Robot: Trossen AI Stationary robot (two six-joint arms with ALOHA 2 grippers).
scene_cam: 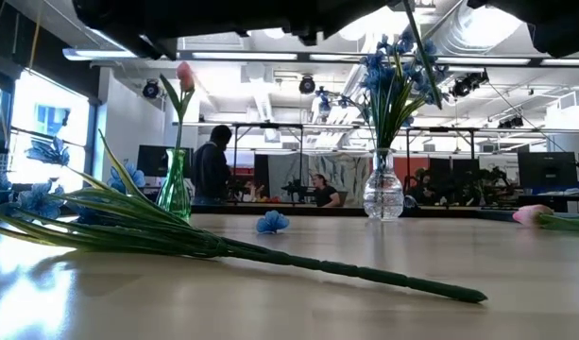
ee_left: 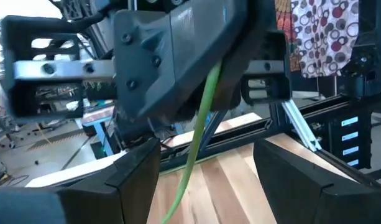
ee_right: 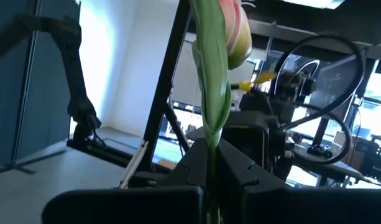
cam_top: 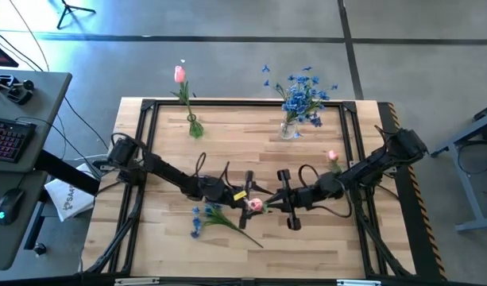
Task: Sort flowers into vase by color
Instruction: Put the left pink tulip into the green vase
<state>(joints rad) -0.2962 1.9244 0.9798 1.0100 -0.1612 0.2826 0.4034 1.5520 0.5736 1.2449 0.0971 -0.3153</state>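
Observation:
My right gripper [cam_top: 267, 204] is near the table's middle, shut on a pink tulip [ee_right: 235, 28] with a green stem. My left gripper [ee_left: 202, 180] faces it from the left, open; the tulip's stem [ee_left: 199, 124] runs down between its fingers, apart from both. A blue spray [cam_top: 207, 216] lies flat on the table by the near edge, seen up close in the low view [scene_cam: 128, 227]. A second pink tulip [cam_top: 332, 156] lies at the right. A green vase [cam_top: 194, 125] holds a pink tulip; a clear vase [cam_top: 289, 129] holds blue flowers [cam_top: 303, 95]. My right gripper pinches the tulip's stem [ee_right: 211, 158] between its two fingers, just below the long leaf. The fingers come about level from the table's right and lie across the stem. The bud stands above the fingers and the stem hangs below them; its lower end shows at the top of the low view.
A single blue blossom [scene_cam: 271, 222] lies loose on the table between the vases. A black frame rail [cam_top: 251, 102] runs round the table. A desk with a keyboard [cam_top: 6, 137] stands off the left side. People sit in the room behind.

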